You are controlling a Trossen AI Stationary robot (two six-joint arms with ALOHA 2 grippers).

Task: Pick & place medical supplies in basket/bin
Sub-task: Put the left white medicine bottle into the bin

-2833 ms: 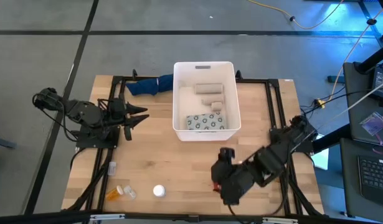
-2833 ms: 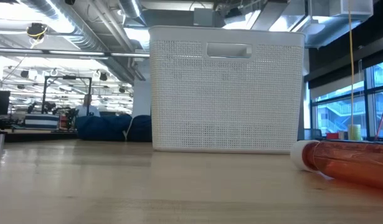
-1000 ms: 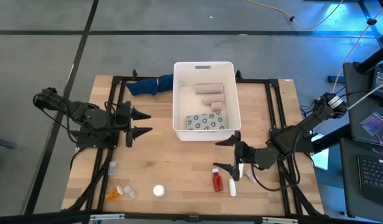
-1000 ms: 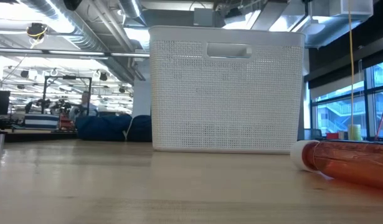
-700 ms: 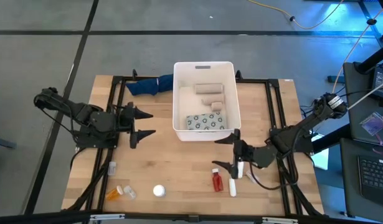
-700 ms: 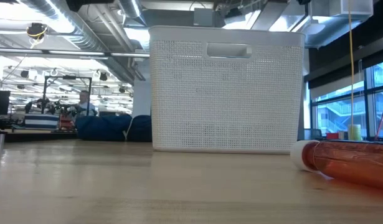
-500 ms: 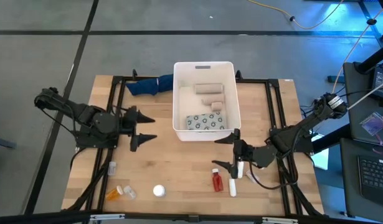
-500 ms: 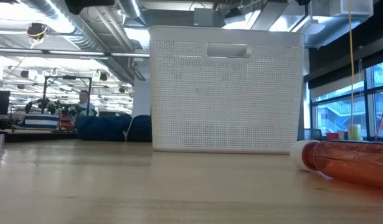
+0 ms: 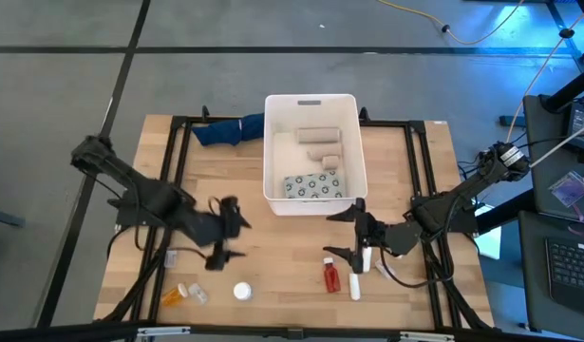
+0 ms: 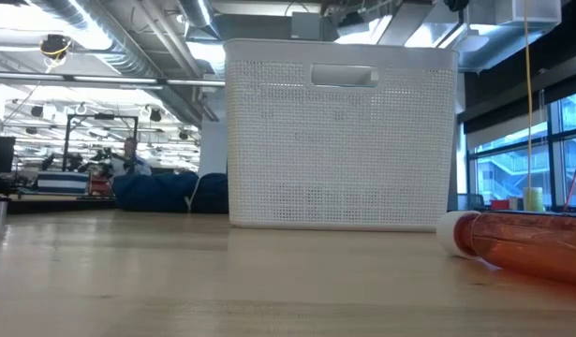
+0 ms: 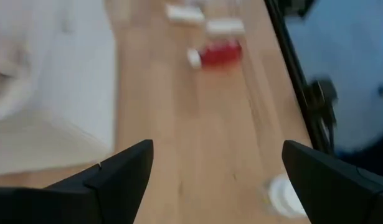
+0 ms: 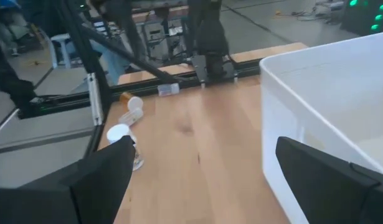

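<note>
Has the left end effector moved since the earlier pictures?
Yes. The left end effector moved from beside the table's left edge toward the front, now nearer the white bottle, away from the bin.

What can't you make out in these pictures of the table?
- Label on the red pill bottle: low view, cut off by the picture's edge.
- Left gripper: high view, motion-blurred.
- Contents of the tall white plastic bin: low view, hidden by its wall.
- Round white cap: left wrist view, blurred.
</note>
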